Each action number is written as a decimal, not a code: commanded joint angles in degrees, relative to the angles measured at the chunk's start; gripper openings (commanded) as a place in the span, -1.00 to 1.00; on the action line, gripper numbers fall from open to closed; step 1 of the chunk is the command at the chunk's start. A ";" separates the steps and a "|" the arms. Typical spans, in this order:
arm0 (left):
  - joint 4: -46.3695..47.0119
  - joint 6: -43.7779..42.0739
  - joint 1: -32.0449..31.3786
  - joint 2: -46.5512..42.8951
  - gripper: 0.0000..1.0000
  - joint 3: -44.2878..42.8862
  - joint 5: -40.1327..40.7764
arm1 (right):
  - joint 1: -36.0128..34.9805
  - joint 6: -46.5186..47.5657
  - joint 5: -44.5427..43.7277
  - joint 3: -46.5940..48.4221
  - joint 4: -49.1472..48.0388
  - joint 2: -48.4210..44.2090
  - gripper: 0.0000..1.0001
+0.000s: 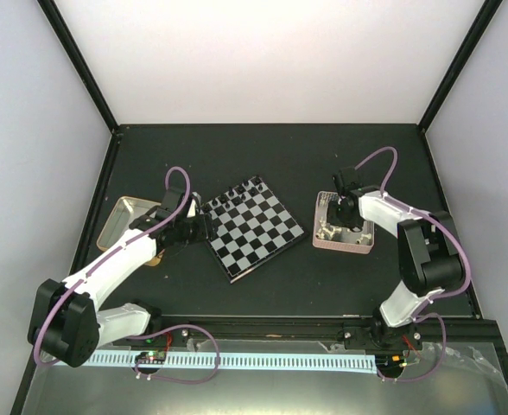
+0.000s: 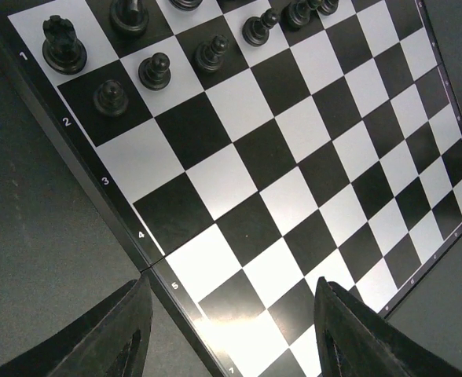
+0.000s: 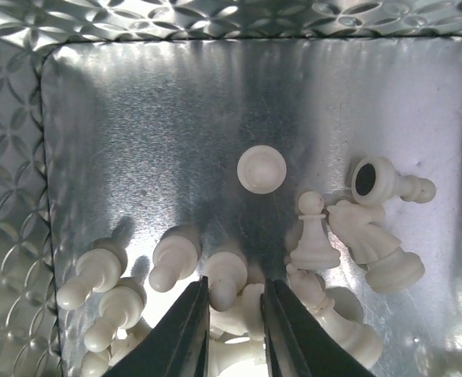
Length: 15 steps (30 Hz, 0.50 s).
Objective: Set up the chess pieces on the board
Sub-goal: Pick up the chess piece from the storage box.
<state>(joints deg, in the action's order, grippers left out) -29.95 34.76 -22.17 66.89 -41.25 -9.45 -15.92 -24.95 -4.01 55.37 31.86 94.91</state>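
Right gripper (image 3: 233,314) straddles a white piece (image 3: 225,284) in the metal container (image 3: 137,118); whether its jaws clamp is unclear. It should lift straight. Left gripper (image 2: 231,330) jaws apart.

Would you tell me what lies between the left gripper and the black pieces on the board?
Between the left gripper and the black pieces lie only bare board squares, seen in the left wrist view.
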 commanded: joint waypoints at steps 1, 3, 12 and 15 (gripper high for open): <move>0.79 -1.31 0.29 0.62 0.15 -2.43 -1.07 | 0.39 1.07 -1.33 1.73 -1.29 1.18 -0.61; 0.78 -1.52 0.29 0.53 0.15 -2.51 -1.01 | 0.43 1.33 -1.64 1.80 -1.44 1.43 -0.70; 0.40 -1.80 0.29 -1.04 0.15 -1.95 0.84 | -0.86 1.83 -4.49 0.72 -1.91 -3.58 -0.86; 0.50 -1.71 0.29 -1.57 0.15 -1.52 1.37 | -1.98 1.76 -5.55 0.77 -1.14 -5.73 -0.87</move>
<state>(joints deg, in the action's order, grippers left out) -29.95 33.98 -22.17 66.72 -41.25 -9.23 -16.51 -23.73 -6.59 55.57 30.96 93.56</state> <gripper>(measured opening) 0.576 0.076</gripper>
